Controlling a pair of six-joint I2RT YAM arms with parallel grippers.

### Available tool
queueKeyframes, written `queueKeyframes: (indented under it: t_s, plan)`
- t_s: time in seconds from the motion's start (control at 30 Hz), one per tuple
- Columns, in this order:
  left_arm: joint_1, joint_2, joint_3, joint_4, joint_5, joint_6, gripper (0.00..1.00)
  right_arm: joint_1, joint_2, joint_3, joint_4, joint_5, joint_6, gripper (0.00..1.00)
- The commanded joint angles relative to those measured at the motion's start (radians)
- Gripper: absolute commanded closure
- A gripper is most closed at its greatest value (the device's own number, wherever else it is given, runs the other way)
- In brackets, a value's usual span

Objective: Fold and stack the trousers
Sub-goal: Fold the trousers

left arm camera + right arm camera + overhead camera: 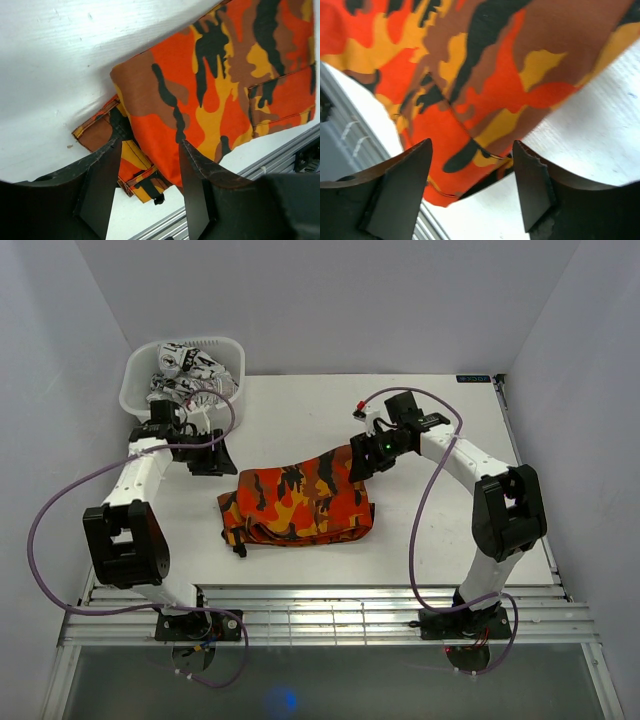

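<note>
- The trousers (298, 505) lie mid-table as a compact folded bundle; folding looks largely done; stacking appears outstanding.
- The left gripper (212, 458) hangs just left of the bundle, jaws parted, empty; the right gripper (362, 465) is over its far right corner, jaws likewise parted, gripping nothing.
- There is bare table (450, 420) behind and to the right; the basket (232, 348) crowds the far left corner.

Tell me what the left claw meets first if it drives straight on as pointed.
Most likely the folded camouflage trousers: their layered edge lies dead ahead of the open left claw, between its fingers. Depth is unclear, so the white table just short of the cloth could come first.
</note>
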Motion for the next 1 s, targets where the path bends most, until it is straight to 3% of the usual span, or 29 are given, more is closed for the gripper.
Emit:
queueKeyframes:
  t_s: [0.0, 0.1, 0.27, 0.53, 0.73, 0.87, 0.9, 0.97]
  plan:
    - [-0.051, 0.023, -0.021, -0.004, -0.083, -0.057, 0.39, 0.001, -0.01, 0.004, -0.012, 0.155, -0.044, 0.28]
    - [-0.076, 0.046, -0.038, -0.003, -0.086, -0.067, 0.39, -0.014, 0.013, 0.019, 0.0, 0.183, -0.024, 0.17]
    - [-0.088, 0.1, -0.058, 0.014, -0.108, -0.113, 0.39, -0.052, 0.129, 0.082, -0.001, 0.187, 0.034, 0.14]
    - [-0.088, 0.141, -0.045, 0.036, -0.076, -0.127, 0.43, -0.126, 0.255, 0.082, 0.064, -0.082, 0.159, 0.09]
    - [-0.088, 0.199, -0.025, 0.053, -0.053, -0.158, 0.48, -0.129, 0.293, 0.028, 0.147, -0.208, 0.229, 0.15]
    - [-0.088, 0.199, -0.002, 0.039, -0.027, -0.153, 0.7, -0.129, 0.31, 0.027, 0.149, -0.222, 0.237, 0.22]
    - [-0.088, 0.195, 0.007, 0.028, 0.005, -0.146, 0.84, -0.129, 0.309, 0.024, 0.149, -0.222, 0.237, 0.2]
    - [-0.088, 0.151, 0.013, -0.006, 0.044, -0.115, 0.97, -0.129, 0.295, 0.011, 0.154, -0.212, 0.24, 0.17]
